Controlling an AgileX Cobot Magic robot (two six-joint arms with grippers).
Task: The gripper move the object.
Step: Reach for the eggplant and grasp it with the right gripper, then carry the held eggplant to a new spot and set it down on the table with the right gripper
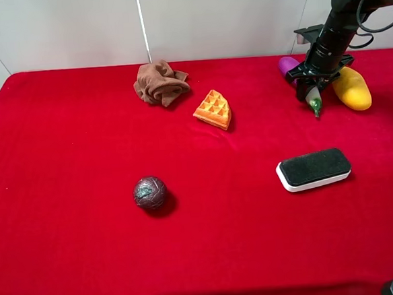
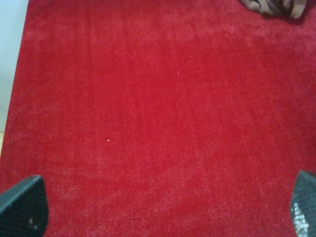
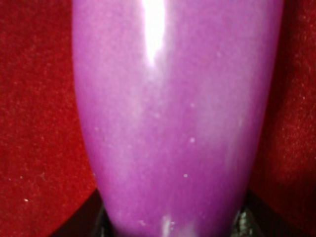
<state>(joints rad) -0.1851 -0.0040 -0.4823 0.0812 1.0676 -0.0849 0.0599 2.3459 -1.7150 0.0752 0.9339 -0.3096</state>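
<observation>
The red table (image 1: 83, 162) stretches wide, and the right arm (image 1: 339, 16) comes down at its far right corner. There the right gripper (image 1: 315, 78) straddles the middle of the eggplant (image 1: 287, 65), jaws against both flanks, so it looks clamped on. The eggplant sits just beside the mango (image 1: 352, 88), its long axis slanting from the purple end at the back to the green stem (image 1: 316, 107) nearer the front. The left gripper (image 2: 163, 207), fingers spread, hangs over cloth well apart, so I'd say the right arm must carry it
</observation>
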